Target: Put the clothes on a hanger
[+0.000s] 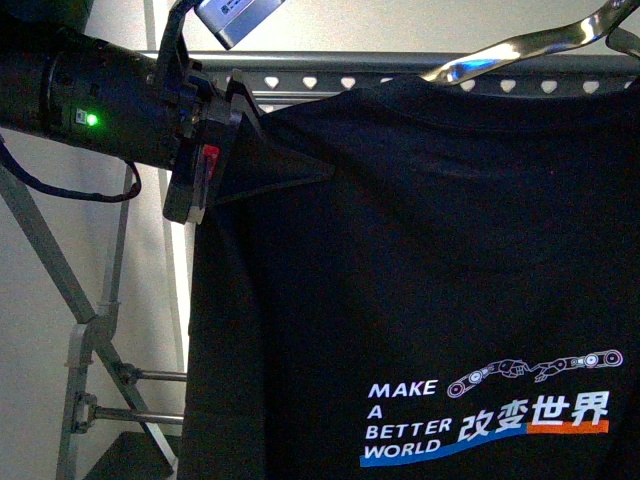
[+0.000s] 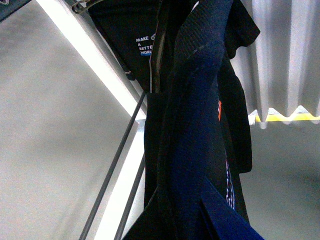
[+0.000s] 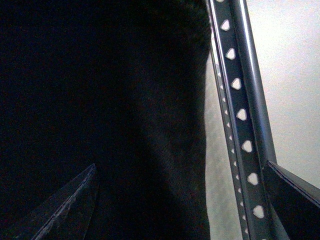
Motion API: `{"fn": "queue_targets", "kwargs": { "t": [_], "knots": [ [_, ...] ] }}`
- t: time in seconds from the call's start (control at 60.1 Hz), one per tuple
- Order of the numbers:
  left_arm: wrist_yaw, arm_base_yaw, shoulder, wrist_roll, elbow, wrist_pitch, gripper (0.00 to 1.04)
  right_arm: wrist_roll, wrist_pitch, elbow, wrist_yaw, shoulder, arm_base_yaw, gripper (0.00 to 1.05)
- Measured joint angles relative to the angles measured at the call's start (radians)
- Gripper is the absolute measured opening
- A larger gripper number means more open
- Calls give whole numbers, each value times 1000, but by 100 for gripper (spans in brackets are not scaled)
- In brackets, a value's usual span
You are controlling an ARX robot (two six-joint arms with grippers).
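Against the front of the large dark grey metal clothes rack [image 1: 330, 62], the black short-sleeved T-shirt printed in white "MAKE A BETTER WORLD" [image 1: 420, 260] hung full length and filled most of the front view. Its upper edge reached the rack's long top rail, whose row of heart-shaped holes showed above it. The print, Chinese characters and blue-orange stripe faced the camera, low on the cloth. A curved shiny metal bar [image 1: 520, 45] showed just above the collar edge; whether it bore the T-shirt could not be told.

Left pincer [image 1: 232, 112]: closed on the T-shirt's shoulder at the cloth's left edge, just below the rail. The cloth was pulled into a taut peak at the grip. In the left wrist view, bunched dark fabric ran between the fingers. A green lamp [image 1: 92, 120] was lit on the left arm, and a dark cable [image 1: 70, 190] looped beneath it.

Right pincer [image 3: 180, 167]: not in the front view. In the right wrist view its fingers [image 3: 65, 210] were spread wide and clamped on nothing. Dark cloth and the pierced rail lay in the gap as seen; contact with either could not be told.

The rack's slanted leg [image 1: 40, 240] stood left of the T-shirt.
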Motion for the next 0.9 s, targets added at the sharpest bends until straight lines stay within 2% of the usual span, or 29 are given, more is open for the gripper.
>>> {"fn": "queue_targets", "kwargs": {
  "t": [0.3, 0.383, 0.533, 0.599, 0.899],
  "knots": [
    [0, 0, 0, 0, 0, 0, 5, 51, 0, 0, 2, 1, 6, 96],
    [0, 0, 0, 0, 0, 0, 5, 53, 29, 0, 17, 13, 5, 81],
    [-3, 0, 0, 0, 0, 0, 5, 55, 68, 0, 31, 40, 5, 61],
    [-5, 0, 0, 0, 0, 0, 5, 55, 69, 1, 37, 56, 5, 47],
    [-14, 0, 0, 14, 0, 1, 5, 47, 80, 12, 42, 73, 5, 10]
  ]
}}
